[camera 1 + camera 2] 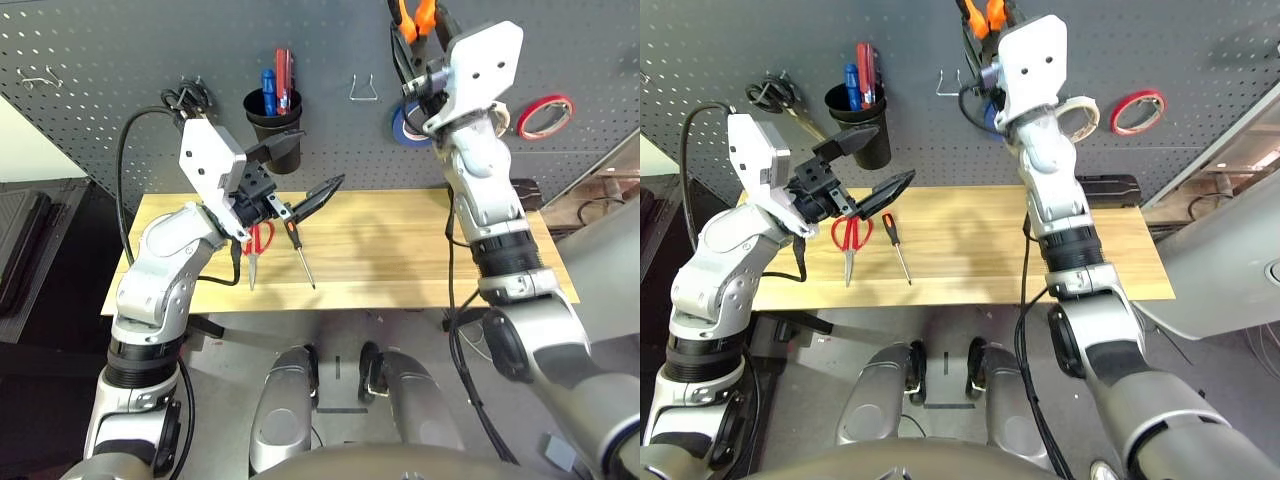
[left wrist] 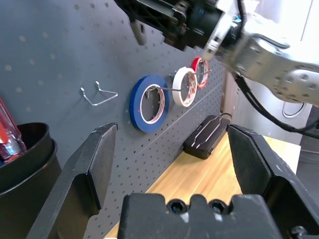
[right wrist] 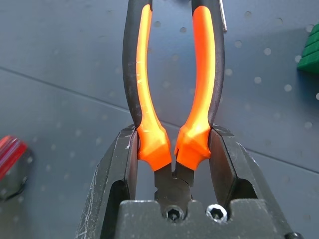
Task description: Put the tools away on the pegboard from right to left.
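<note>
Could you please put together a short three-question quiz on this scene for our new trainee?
1. True or false: the right claw grips the pliers.
2. Which tools lie on the table?
A. scissors and screwdriver
B. white tape and pliers
C. none
3. Fill in: the white tape hangs on the pegboard between the blue tape and the ____ tape.

Key:
1. True
2. A: scissors, screwdriver
3. red
</note>
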Motion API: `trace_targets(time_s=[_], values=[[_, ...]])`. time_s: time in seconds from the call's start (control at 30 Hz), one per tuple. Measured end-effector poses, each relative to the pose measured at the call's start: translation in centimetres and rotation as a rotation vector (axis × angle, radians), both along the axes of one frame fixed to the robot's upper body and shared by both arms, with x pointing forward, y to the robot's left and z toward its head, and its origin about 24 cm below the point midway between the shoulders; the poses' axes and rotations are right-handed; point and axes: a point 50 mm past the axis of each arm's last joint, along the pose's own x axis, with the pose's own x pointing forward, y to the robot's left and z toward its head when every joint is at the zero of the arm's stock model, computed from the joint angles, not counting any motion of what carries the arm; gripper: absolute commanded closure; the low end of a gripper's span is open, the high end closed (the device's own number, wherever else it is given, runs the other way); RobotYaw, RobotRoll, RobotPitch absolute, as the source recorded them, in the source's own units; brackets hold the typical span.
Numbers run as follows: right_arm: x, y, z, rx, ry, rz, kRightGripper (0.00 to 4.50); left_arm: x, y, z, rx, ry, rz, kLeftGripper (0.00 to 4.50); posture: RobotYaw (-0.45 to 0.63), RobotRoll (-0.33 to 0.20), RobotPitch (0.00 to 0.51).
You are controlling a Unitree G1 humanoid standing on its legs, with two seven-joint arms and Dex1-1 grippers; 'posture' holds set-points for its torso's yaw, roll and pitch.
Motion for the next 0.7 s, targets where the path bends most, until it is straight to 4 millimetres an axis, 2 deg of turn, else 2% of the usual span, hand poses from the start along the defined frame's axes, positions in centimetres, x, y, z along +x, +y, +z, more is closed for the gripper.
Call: trace_targets(time_s=[0.4,0.7], values=[[2.0,2.5,-1.7,0.025,0.088,0.036,2.35,0.0,-0.1,0.0,0.002,-0.004,0.003,0.00,0.24,0.000,0.132],[2.7,3.6,-2.9,0.044,0.164,0.038,2.35,0.0,-0.1,-0.1,0.009,-0.004,0.009,0.00,0.25,0.000,0.142]])
